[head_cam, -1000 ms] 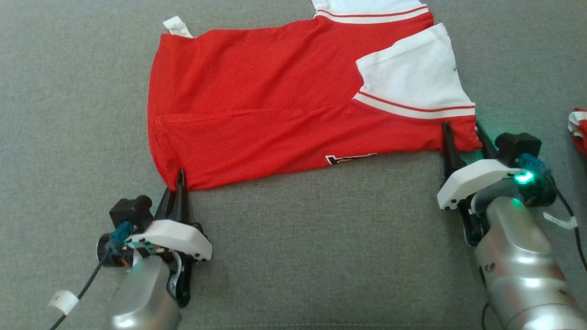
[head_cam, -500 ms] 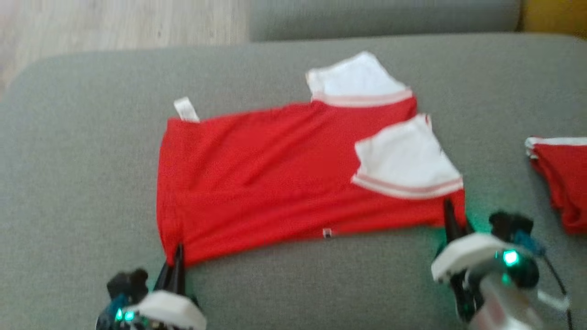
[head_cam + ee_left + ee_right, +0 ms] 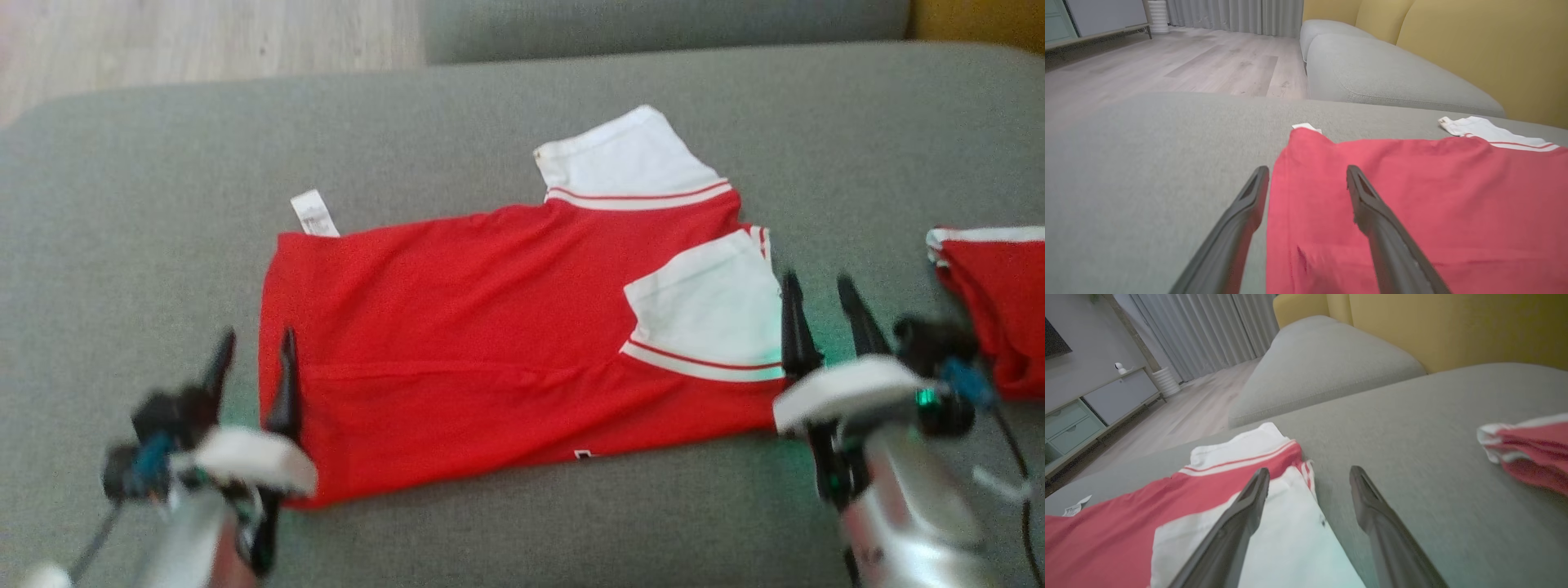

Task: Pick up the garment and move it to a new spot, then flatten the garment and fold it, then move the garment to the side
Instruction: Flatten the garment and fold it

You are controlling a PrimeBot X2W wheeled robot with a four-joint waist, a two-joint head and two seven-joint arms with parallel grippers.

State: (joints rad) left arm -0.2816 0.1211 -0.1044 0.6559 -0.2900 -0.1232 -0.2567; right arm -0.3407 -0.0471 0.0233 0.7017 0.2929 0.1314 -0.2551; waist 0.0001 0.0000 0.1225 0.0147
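The garment (image 3: 457, 343), a red shirt with white sleeve panels, lies folded flat on the grey sofa cushion (image 3: 163, 204), its white care label (image 3: 313, 214) sticking out at the far left corner. My left gripper (image 3: 253, 353) hovers open over the shirt's left edge (image 3: 1286, 204), one finger above the cushion, the other above red cloth. My right gripper (image 3: 820, 300) is open at the right edge, beside the white sleeve (image 3: 1286, 539). Nothing is held between either pair of fingers.
A second red and white garment (image 3: 992, 294) lies bunched on the cushion to the right (image 3: 1527, 453). Another grey cushion (image 3: 1384, 77) and a yellow backrest (image 3: 1445, 326) stand behind. Wooden floor (image 3: 188, 41) lies beyond the sofa's far left edge.
Both grippers have let go of the shirt's near edge, opened and moved forward over its side edges. The head camera has tilted up, so the whole picture shifted down.
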